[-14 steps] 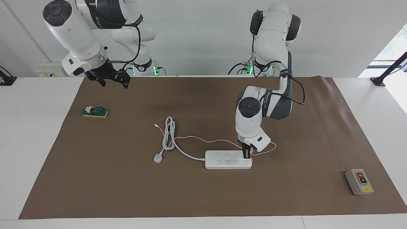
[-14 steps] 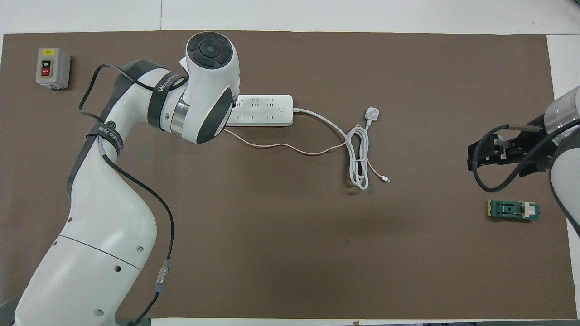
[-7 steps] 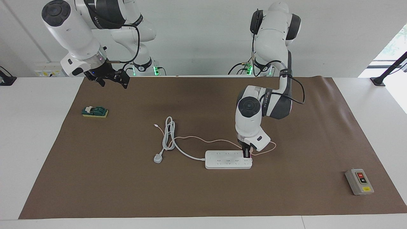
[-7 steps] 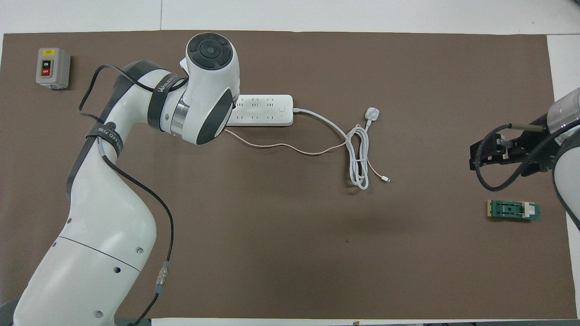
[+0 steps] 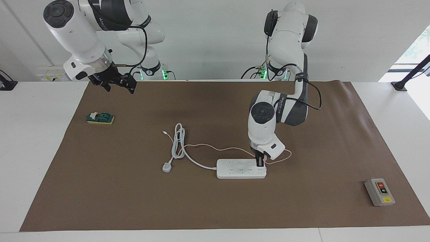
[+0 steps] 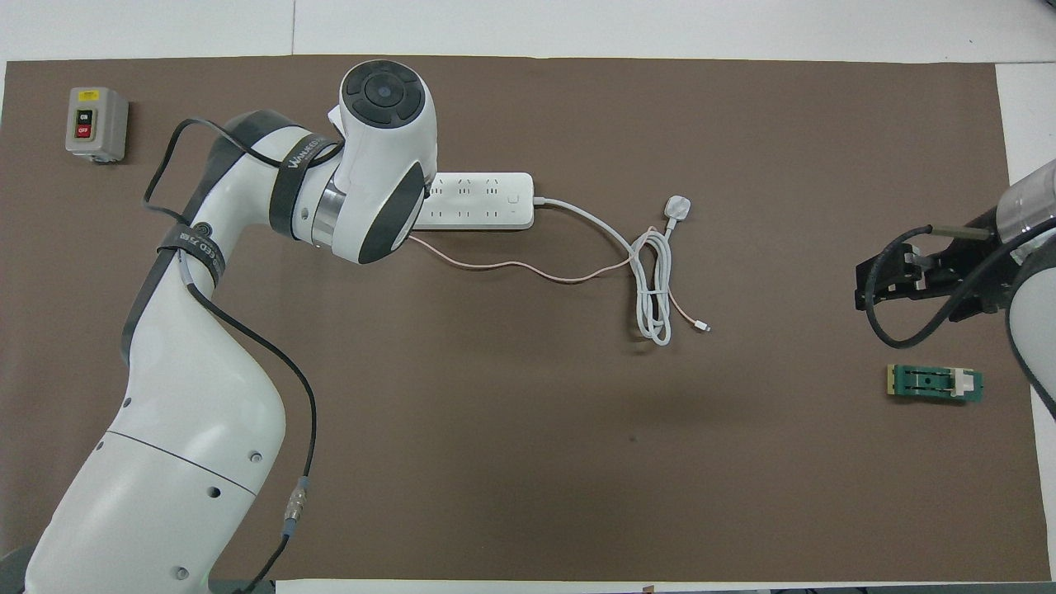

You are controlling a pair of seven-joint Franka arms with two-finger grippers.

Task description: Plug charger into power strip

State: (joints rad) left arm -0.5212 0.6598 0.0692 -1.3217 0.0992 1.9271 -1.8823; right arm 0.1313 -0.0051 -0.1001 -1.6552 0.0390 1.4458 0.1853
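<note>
Since a second ago I am seeing very little change: both my arms have stayed in place; nothing lying on the brown mat has shifted.

I am keeping the left tool [image 5: 260, 163] low, over the end of the long flat white power strip [image 5: 240, 169] toward the left arm's end of the worktop, its fingertips partly open. The small pale-pink cube charger is hidden by the tool, so I cannot confirm it between the fingers. Its thin pink cable [image 5: 215, 147] is running out from under the tool, nearer the robots than the strip, toward the coiled white cord [image 5: 178, 143] with its white three-pin plug [image 5: 167, 167].

The right tool [image 5: 117, 82] is waiting in the air over the mat's edge, jaws spread wide and holding nothing, near the small green block [image 5: 100, 118].

I judge I am in the insertion step. Next I am needing a straight downward press, pins lined up with the slots, and then a release only once the adapter sits flush.
</note>
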